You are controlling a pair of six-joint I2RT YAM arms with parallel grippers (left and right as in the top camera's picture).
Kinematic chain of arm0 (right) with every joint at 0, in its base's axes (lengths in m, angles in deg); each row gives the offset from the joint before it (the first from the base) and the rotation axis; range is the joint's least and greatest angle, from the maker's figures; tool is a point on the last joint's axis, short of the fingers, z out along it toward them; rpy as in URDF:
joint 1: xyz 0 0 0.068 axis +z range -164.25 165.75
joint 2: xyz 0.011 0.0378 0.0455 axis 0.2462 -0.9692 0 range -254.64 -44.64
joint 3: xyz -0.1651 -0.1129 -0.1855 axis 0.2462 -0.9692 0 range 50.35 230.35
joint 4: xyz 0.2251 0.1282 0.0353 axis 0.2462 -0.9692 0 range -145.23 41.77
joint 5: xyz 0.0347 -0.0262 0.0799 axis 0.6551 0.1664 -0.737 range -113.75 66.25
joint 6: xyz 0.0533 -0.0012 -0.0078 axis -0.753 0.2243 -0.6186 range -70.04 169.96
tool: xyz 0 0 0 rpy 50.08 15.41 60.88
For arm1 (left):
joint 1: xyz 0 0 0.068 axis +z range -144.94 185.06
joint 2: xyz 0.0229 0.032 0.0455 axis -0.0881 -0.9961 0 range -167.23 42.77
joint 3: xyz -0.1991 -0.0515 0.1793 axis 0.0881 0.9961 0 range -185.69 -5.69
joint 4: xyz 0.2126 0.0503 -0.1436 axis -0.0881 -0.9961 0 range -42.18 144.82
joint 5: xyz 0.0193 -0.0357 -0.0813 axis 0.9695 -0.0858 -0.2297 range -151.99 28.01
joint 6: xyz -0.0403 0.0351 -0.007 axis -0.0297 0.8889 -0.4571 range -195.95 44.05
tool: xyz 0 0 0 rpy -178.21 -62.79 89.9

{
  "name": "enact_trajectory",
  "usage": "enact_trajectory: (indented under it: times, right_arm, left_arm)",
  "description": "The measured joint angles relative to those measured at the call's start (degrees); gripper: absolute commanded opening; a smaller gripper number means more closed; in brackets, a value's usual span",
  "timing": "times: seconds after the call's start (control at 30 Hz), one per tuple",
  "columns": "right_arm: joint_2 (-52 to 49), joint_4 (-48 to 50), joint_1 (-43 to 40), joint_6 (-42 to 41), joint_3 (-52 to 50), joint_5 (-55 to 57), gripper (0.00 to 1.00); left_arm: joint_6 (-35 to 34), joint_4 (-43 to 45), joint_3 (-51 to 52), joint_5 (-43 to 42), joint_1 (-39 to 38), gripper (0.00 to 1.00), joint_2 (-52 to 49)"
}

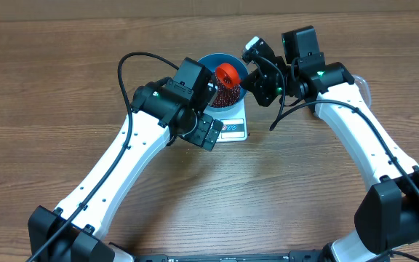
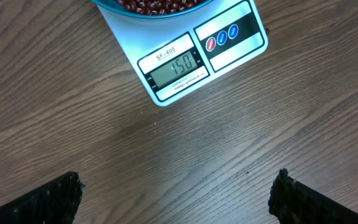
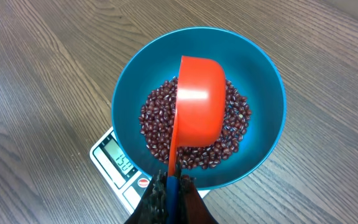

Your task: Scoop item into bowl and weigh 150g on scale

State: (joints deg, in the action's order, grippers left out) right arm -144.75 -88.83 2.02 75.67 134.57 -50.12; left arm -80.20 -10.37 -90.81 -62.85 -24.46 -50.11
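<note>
One broad desk (image 1: 64,94) fills every view: brown wood-grain laminate with long darker streaks running across its width and a dull, even sheen under flat light. A few tiny dark flecks dot the grain near the scale. Beyond its far edge a paler tan band shows in the overhead view, and no more of the room can be made out. Toward that far edge, about midway between the left and right edges, lies the white scale (image 2: 199,56), its display (image 2: 176,68) and three round buttons (image 2: 221,37) turned to the near edge; the display reads 150. On the scale stands the blue bowl (image 3: 263,81), upright, and the dark red-brown beans (image 3: 160,124) lie in a loose layer over its bottom, well below the rim. Above the beans hangs an orange scoop (image 3: 197,102), its cup turned on its side inside the bowl's rim, its handle running back to the right pincer (image 3: 171,183), which is clenched on the handle's end. Whether the cup touches the beans cannot be told. The left pincer (image 2: 176,190) hovers over bare laminate just beside the display end of the scale, on the side of the near edge, released and spread wide, with its dark fingers (image 2: 48,202) at the lower corners of its own view and only wood grain between them. It touches neither scale nor bowl.
</note>
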Motion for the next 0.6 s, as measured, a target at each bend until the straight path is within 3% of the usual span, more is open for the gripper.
enact_trajectory:
  times: [0.37,0.6]
  right_arm:
    - [0.0,0.1,-0.2,-2.4,0.0,-2.5,0.04]
    - [0.0,1.0,-7.0,-5.7,0.0,-13.4,0.04]
  left_arm:
    - [0.0,0.0,0.0,0.0,0.0,1.00,0.0]
    - [0.0,0.0,0.0,0.0,0.0,1.00,0.0]
